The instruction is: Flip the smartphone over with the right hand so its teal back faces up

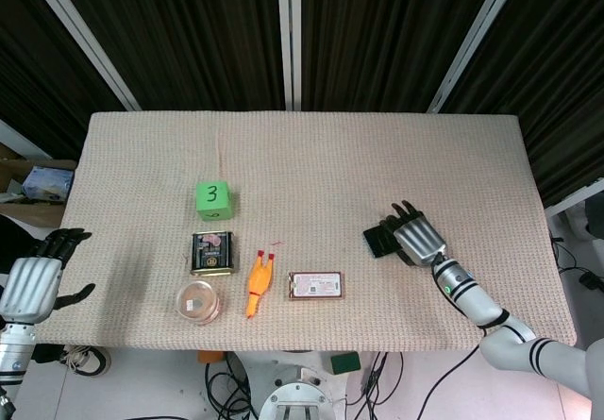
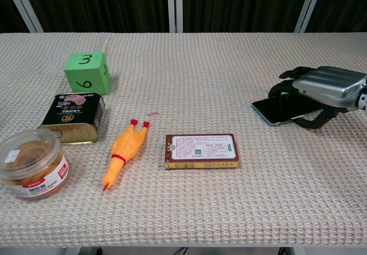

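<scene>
The right hand (image 2: 328, 90) apparently hides the smartphone's (image 2: 281, 109) far end.

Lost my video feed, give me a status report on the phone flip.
Right hand curled over smartphone, thumb at its near edge. Phone flat, dark screen up, not flipped. Left hand open, off the table's left edge. Nothing near the phone.
</scene>
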You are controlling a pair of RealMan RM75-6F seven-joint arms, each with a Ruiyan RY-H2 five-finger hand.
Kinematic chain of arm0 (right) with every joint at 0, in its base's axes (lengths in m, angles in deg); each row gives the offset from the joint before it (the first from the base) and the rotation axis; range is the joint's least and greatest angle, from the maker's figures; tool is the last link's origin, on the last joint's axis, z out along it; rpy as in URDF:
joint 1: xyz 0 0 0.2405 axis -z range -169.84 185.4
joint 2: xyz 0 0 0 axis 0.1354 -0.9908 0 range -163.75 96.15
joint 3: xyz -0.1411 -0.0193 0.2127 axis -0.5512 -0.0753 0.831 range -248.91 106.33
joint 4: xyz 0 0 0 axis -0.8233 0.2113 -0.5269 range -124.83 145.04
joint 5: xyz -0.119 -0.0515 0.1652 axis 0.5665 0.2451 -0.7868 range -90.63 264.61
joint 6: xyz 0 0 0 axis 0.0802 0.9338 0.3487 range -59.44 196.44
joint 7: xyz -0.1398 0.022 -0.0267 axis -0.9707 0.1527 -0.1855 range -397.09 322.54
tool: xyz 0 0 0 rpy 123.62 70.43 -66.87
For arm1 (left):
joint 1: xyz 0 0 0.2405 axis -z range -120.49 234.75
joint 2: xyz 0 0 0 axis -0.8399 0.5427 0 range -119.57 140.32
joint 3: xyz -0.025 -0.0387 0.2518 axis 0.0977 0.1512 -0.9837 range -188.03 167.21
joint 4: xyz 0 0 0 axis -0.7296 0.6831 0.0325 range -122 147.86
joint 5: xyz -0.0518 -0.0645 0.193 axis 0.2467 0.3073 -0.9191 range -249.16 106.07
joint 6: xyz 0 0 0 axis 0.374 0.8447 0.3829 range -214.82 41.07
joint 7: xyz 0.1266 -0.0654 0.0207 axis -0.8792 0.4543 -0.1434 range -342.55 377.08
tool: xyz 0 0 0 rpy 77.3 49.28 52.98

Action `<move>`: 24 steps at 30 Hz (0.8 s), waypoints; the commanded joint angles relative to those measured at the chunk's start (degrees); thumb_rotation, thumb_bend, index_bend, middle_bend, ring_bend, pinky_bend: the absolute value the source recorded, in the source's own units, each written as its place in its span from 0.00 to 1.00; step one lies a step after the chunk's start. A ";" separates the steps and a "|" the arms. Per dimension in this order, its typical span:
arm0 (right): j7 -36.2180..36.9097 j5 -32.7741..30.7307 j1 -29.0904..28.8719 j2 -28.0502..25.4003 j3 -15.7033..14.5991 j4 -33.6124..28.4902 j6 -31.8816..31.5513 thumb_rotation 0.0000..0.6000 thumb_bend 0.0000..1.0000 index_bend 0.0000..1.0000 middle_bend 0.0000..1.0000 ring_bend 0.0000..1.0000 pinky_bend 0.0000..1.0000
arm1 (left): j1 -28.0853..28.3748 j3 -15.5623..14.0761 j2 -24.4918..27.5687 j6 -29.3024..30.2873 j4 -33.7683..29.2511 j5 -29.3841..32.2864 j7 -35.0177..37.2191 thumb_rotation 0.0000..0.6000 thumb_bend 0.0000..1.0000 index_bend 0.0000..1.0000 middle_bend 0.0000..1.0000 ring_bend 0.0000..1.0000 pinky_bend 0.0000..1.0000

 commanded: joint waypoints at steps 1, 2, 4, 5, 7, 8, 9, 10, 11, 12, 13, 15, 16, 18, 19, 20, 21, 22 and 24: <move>0.36 0.19 -0.36 0.76 0.28 0.98 -0.39 1.00 0.47 0.43 0.37 0.10 0.00 | -0.04 0.00 0.05 -0.02 0.03 0.09 0.08 1.00 0.11 0.22 0.19 0.15 0.34; 0.59 0.33 -0.45 0.94 0.37 1.22 -0.63 1.00 0.48 0.46 0.39 0.12 0.00 | -0.07 0.00 0.05 -0.01 0.05 0.12 0.12 1.00 0.11 0.22 0.19 0.15 0.34; 1.17 0.67 -0.54 1.29 0.58 1.62 -1.41 1.00 0.52 0.51 0.42 0.18 0.01 | -0.14 -0.02 0.05 0.03 0.11 0.18 0.20 1.00 0.11 0.22 0.19 0.15 0.34; 1.61 0.90 -0.54 1.46 0.69 1.87 -2.00 1.00 0.54 0.53 0.43 0.20 0.01 | -0.19 -0.03 0.05 0.04 0.17 0.23 0.27 1.00 0.11 0.22 0.19 0.15 0.34; 2.30 1.08 -0.53 1.48 0.78 1.98 -2.53 1.00 0.60 0.56 0.45 0.27 0.04 | -0.24 -0.03 0.06 0.06 0.26 0.29 0.41 1.00 0.11 0.22 0.19 0.15 0.34; 2.96 1.18 -0.53 1.36 0.82 1.83 -2.79 1.00 0.62 0.56 0.46 0.29 0.05 | -0.25 -0.01 0.05 0.09 0.32 0.29 0.53 1.00 0.11 0.22 0.19 0.15 0.34; 3.51 1.28 -0.53 1.21 0.85 1.71 -2.99 1.00 0.65 0.57 0.46 0.32 0.06 | -0.24 0.00 0.04 0.11 0.37 0.26 0.62 1.00 0.11 0.22 0.19 0.15 0.34; 4.09 1.39 -0.53 1.06 0.86 1.62 -3.19 1.00 0.68 0.57 0.46 0.33 0.07 | -0.23 0.00 0.02 0.11 0.43 0.21 0.72 1.00 0.11 0.22 0.19 0.15 0.34; 4.99 1.52 -0.53 0.87 0.90 1.53 -3.47 1.00 0.70 0.57 0.46 0.34 0.08 | -0.21 0.00 -0.03 0.11 0.54 0.14 0.86 1.00 0.11 0.22 0.19 0.15 0.34; 5.67 1.64 -0.55 0.74 0.92 1.52 -3.64 1.00 0.74 0.57 0.47 0.35 0.09 | -0.18 0.00 -0.08 0.10 0.61 0.07 0.97 1.00 0.11 0.21 0.19 0.15 0.34; 6.29 1.73 -0.60 0.59 0.93 1.56 -3.71 1.00 0.76 0.57 0.47 0.36 0.10 | -0.14 -0.01 -0.13 0.05 0.69 0.03 1.06 1.00 0.11 0.21 0.19 0.15 0.35; 7.40 1.88 -0.86 0.22 0.97 1.62 -3.60 1.00 0.79 0.57 0.47 0.37 0.11 | -0.08 -0.04 -0.22 -0.04 0.83 -0.06 1.23 1.00 0.11 0.21 0.19 0.15 0.35; 7.57 1.90 -1.00 0.07 0.99 1.66 -3.49 1.00 0.81 0.58 0.48 0.38 0.13 | -0.06 -0.04 -0.25 -0.06 0.88 -0.08 1.30 1.00 0.11 0.21 0.19 0.15 0.35; 7.67 1.96 -1.33 -0.24 1.05 1.62 -3.26 1.00 0.85 0.59 0.48 0.40 0.15 | -0.05 -0.02 -0.33 -0.08 1.00 -0.06 1.42 1.00 0.11 0.21 0.19 0.15 0.35; 7.78 2.03 -1.50 -0.39 1.06 1.53 -3.13 1.00 0.87 0.61 0.49 0.41 0.16 | -0.05 -0.01 -0.36 -0.11 1.04 -0.01 1.45 1.00 0.11 0.21 0.19 0.15 0.35; 7.93 2.14 -1.76 -0.64 1.03 1.36 -2.87 1.00 0.89 0.62 0.50 0.42 0.18 | -0.04 -0.01 -0.36 -0.16 1.07 0.03 1.48 1.00 0.11 0.21 0.19 0.15 0.35; 8.10 2.27 -1.97 -0.86 0.96 1.15 -2.65 1.00 0.90 0.63 0.51 0.43 0.20 | -0.03 -0.01 -0.37 -0.18 1.09 0.05 1.46 1.00 0.11 0.21 0.19 0.15 0.35; 8.24 2.42 -2.17 -1.09 0.90 0.95 -2.48 1.00 0.91 0.65 0.52 0.45 0.22 | -0.02 -0.01 -0.38 -0.23 1.13 0.08 1.46 1.00 0.11 0.21 0.19 0.15 0.35; 8.27 2.68 -2.66 -1.61 0.88 0.62 -2.13 1.00 0.92 0.68 0.55 0.48 0.26 | 0.04 0.02 -0.41 -0.41 1.20 0.20 1.53 1.00 0.11 0.21 0.19 0.15 0.35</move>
